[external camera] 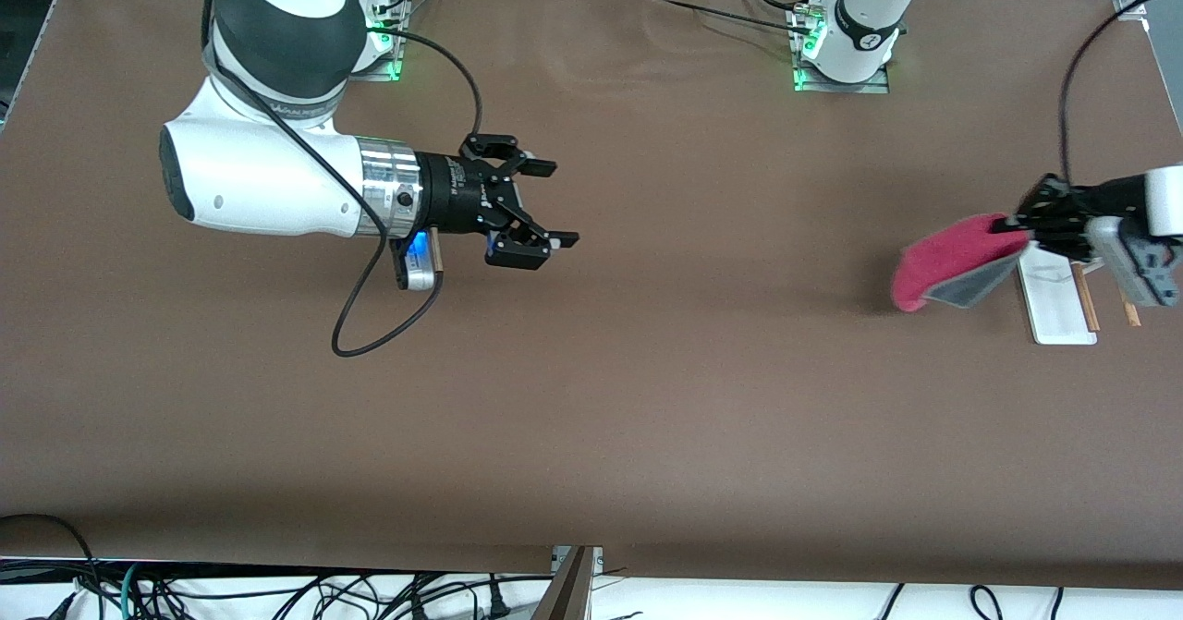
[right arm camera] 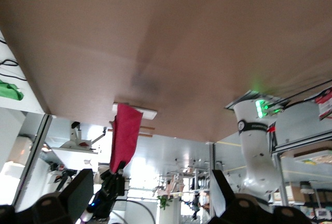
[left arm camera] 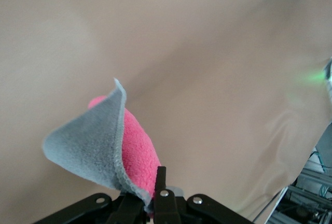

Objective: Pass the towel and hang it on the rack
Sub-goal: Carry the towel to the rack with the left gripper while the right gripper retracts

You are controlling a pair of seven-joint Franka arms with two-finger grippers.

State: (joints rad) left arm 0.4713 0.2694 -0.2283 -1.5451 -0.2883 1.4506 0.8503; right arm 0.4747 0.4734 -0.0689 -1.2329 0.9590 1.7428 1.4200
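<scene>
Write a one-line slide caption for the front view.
Left gripper holds the small pink-red, grey-backed cloth towel beside the white-based wooden-rod rack; right gripper waits open over the brown table.

The towel [external camera: 957, 264], pink-red with a grey reverse, hangs folded in the air, pinched at one end, beside the rack [external camera: 1063, 298]. The rack's flat white base lies at the left arm's end of the bench [external camera: 647, 370], with thin wooden rods alongside.

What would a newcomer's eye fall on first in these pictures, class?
First, the pink-red towel, its grey reverse showing, hanging from the left gripper in the air beside the rack at the left arm's end of the table. Next, the right gripper, open and empty, held at a slant over the table toward the right arm's end.
</scene>
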